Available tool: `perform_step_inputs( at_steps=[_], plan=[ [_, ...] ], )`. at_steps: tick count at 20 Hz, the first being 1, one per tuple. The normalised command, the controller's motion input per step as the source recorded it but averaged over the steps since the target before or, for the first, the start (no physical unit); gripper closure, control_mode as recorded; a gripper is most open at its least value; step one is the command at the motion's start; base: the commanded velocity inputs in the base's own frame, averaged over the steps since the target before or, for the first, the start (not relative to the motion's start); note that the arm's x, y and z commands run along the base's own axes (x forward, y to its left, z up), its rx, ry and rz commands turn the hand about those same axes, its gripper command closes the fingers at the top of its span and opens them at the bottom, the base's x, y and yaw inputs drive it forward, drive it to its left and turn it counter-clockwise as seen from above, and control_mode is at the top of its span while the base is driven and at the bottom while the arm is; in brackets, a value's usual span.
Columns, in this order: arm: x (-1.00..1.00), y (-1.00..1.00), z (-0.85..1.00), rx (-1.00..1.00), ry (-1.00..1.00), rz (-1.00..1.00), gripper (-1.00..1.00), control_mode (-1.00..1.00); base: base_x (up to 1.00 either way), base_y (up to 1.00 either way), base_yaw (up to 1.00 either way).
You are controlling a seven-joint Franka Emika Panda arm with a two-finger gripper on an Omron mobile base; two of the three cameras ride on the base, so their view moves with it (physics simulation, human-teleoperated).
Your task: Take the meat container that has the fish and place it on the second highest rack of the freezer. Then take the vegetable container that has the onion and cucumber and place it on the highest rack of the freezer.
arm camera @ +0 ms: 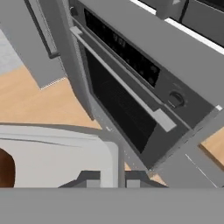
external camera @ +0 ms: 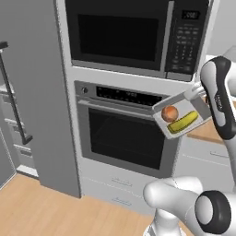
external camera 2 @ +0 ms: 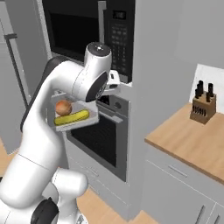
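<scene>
The vegetable tray (external camera: 183,114) is carried in the air in front of the wall oven (external camera: 124,131), gripped at its rim by the claw (arm camera: 113,180), whose two dark fingertips are seen closed on the tray wall in the hand view. In the left base view the tray is tilted, its open face turned towards the camera. Inside it, the round orange onion (external camera: 170,113) is seen beside the yellow-green cucumber (external camera: 183,122), the cucumber lying along the lower edge. From the right base view the same tray (external camera 2: 87,120) is seen level with the oven's control panel, the onion (external camera 2: 64,107) above the cucumber (external camera 2: 71,117), with the white arm (external camera 2: 65,87) bent over them.

Behind the tray, the black oven door and its long pale handle (arm camera: 120,83) are seen, and above them a microwave (external camera: 133,34) is set into the cabinet. Farther left, part of the freezer (external camera: 16,99) is seen past a grey panel, with its dark vertical bar handle (external camera: 14,97) and pale shelves. Off to the right, a knife block (external camera 2: 203,105) is stood on the wooden countertop (external camera 2: 192,142).
</scene>
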Motion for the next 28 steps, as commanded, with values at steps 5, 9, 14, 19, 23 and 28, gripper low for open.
perform_step_inputs(
  at_steps=[5, 9, 14, 19, 23, 28],
  plan=[
    [0.0, 0.0, 0.0, 0.0, 0.0, 0.0, 1.0, 1.0, 0.01, 1.0, -0.03],
    [0.0, 0.0, 0.0, 0.0, 0.0, 0.0, 1.0, 1.0, 0.03, 1.0, -0.16],
    [0.0, 0.0, 0.0, 0.0, 0.0, 0.0, 1.0, 1.0, 0.13, 1.0, -0.37],
    [0.0, 0.0, 0.0, 0.0, 0.0, 0.0, 1.0, 1.0, 0.34, 1.0, -0.32],
    [0.0, 0.0, 0.0, 0.0, 0.0, 0.0, 1.0, 1.0, 0.07, 1.0, -0.25],
    [0.0, 0.0, 0.0, 0.0, 0.0, 0.0, 1.0, 1.0, 0.23, 1.0, -0.19]
  ],
)
